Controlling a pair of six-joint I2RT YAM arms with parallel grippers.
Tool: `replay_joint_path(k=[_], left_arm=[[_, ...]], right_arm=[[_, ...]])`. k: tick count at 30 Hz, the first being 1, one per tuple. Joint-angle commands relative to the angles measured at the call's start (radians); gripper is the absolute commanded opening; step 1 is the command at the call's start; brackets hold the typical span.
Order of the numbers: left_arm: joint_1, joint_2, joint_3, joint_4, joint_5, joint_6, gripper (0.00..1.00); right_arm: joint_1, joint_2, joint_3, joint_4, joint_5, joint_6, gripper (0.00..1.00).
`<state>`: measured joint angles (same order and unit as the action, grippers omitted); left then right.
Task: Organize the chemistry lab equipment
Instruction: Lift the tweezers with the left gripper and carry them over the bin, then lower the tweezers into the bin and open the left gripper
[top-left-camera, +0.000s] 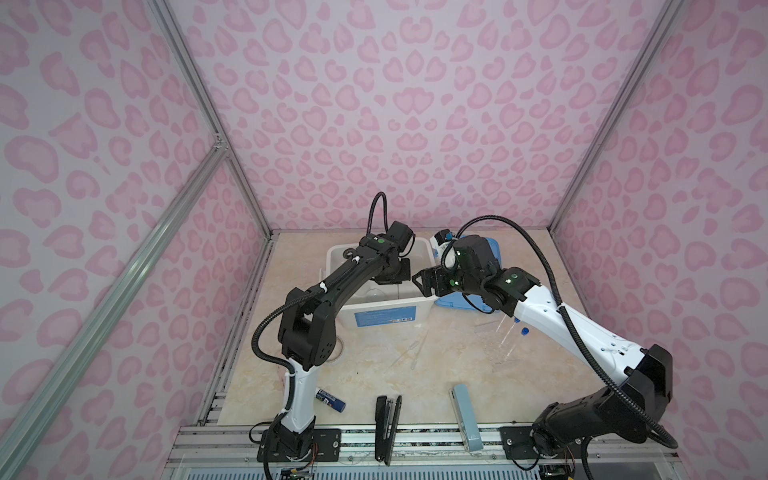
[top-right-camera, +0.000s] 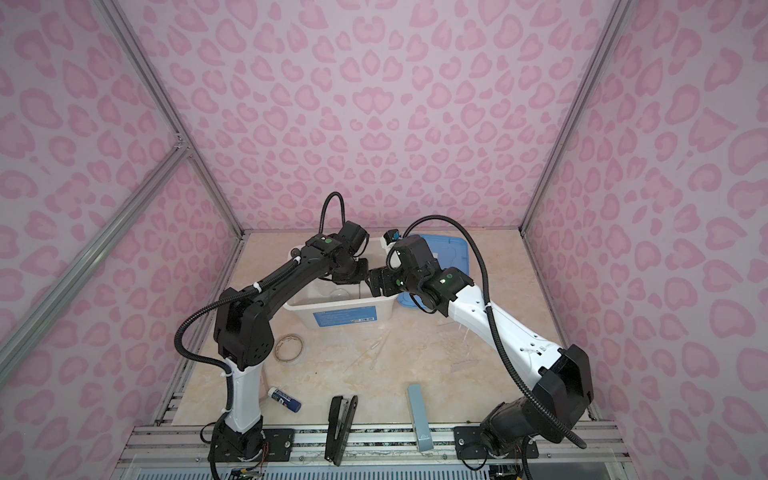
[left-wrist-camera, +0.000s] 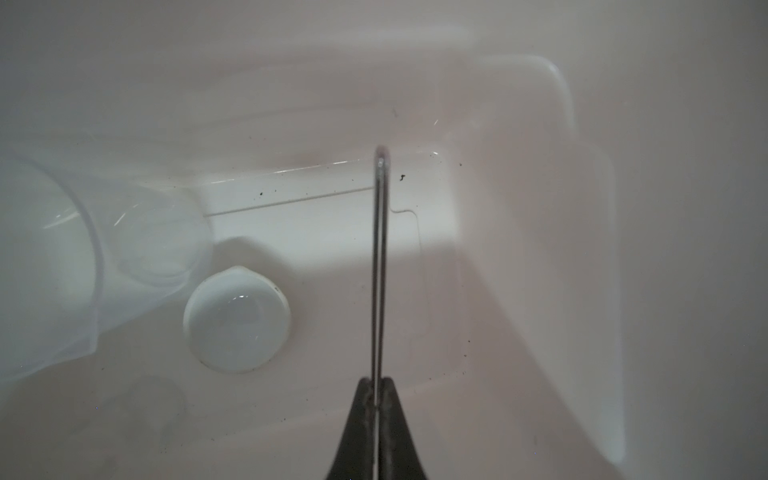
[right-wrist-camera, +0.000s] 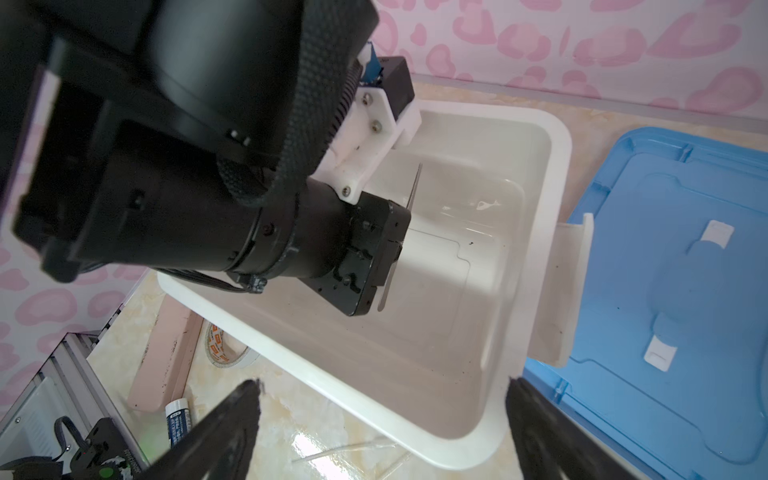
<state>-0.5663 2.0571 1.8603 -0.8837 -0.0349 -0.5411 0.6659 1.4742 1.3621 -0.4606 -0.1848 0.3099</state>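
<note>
Now | left arm (top-left-camera: 345, 274) angled into bin (top-left-camera: 345, 316), pinching rod (left-wrist-camera: 380, 266) | right jaws wide

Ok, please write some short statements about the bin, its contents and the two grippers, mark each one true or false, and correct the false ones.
1. The left gripper is shut on a thin metal rod inside the white bin. True.
2. The right gripper holds a dropper. False: it is open and empty.
3. The small white dish lies in the bin. True.
4. The blue lid covers the bin. False: it lies on the table next to the open bin.
5. The clear beaker in the bin stands upright. False: it lies on its side.
</note>
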Motion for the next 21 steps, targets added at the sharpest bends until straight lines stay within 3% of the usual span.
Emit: replay_joint_path(k=[1,21], left_arm=[[0.002,0.016,-0.042,0.069,-0.009,-0.013,0.03],[0.017,0.080,-0.210,0.231,0.016,-0.014,0.03]], right_arm=[[0.000,0.007,-0.006,0.037,-0.017,-0.010,0.93],[0.017,0.017,-0.026,0.048,-0.011,-0.003,0.90]])
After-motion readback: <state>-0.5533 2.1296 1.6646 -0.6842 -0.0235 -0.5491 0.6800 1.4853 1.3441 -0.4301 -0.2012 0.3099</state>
